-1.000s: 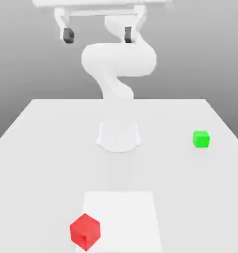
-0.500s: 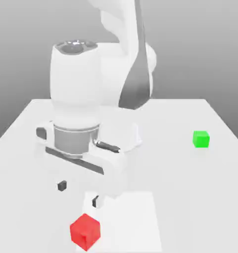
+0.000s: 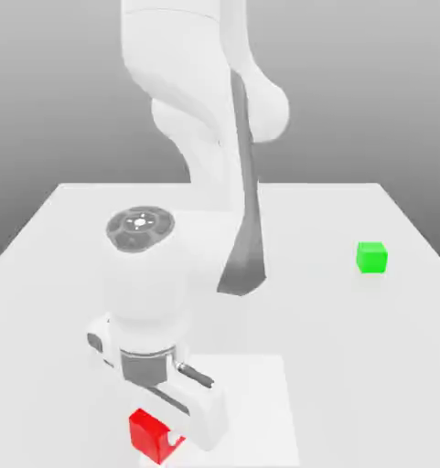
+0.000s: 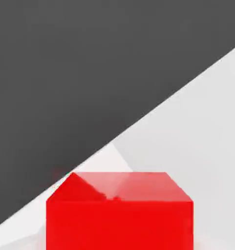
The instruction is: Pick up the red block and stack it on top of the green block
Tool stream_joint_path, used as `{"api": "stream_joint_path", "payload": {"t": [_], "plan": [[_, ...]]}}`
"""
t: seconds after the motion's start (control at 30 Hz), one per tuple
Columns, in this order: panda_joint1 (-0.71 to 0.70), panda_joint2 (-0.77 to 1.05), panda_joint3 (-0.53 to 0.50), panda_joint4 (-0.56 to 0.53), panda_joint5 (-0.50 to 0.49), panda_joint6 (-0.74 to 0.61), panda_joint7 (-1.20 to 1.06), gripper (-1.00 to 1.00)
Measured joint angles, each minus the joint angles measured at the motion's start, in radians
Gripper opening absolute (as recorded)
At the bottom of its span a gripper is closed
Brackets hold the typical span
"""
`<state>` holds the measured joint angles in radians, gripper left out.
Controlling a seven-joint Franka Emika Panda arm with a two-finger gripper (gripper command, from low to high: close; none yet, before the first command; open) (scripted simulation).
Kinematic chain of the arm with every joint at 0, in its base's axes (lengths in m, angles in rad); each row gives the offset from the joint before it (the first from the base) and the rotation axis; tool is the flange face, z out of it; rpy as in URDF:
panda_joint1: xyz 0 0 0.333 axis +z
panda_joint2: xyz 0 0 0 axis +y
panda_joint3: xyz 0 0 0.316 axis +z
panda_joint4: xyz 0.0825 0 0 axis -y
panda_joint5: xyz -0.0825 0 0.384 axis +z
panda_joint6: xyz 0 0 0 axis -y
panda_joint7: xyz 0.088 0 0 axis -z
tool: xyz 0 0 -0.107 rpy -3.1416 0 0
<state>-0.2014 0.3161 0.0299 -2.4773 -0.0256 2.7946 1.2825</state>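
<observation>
Red and square-edged, the red block (image 3: 150, 433) sits low at the exterior view's left, directly beneath the hand of the white arm (image 3: 182, 137), which bends down over it from the back of the table (image 3: 351, 366). The gripper (image 3: 168, 437) is lowered onto the cube, its jaws drawn in against the block's sides, so that the hand's white body covers the cube's right part and only its left faces show. Block and gripper stand at the left edge of a paler square patch (image 3: 251, 402) marked on the tabletop. In the hand view the red block (image 4: 119, 215) fills the near foreground just ahead of the tool, its top face and one broad side lit, with pale table (image 4: 197, 136) running off behind it to a dark backdrop. Well away from the gripper, toward the exterior view's right and farther back on the table, the green block (image 3: 371, 258) rests alone, upright and apart from both the arm and the red cube.
</observation>
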Motion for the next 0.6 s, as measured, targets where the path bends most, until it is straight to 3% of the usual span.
{"api": "stream_joint_path", "payload": {"t": [0.1, 0.27, 0.43, 0.6], "plan": [[-0.002, -0.101, 0.011, -0.017, 0.009, -0.084, -0.01, -1.0], [0.099, -0.208, 0.17, -0.077, 0.077, -0.122, -0.168, -1.0], [0.324, -0.31, 0.306, -0.145, 0.18, -0.145, -0.372, -1.0], [0.532, -0.403, 0.377, -0.213, 0.27, -0.163, -0.565, -1.0]]}}
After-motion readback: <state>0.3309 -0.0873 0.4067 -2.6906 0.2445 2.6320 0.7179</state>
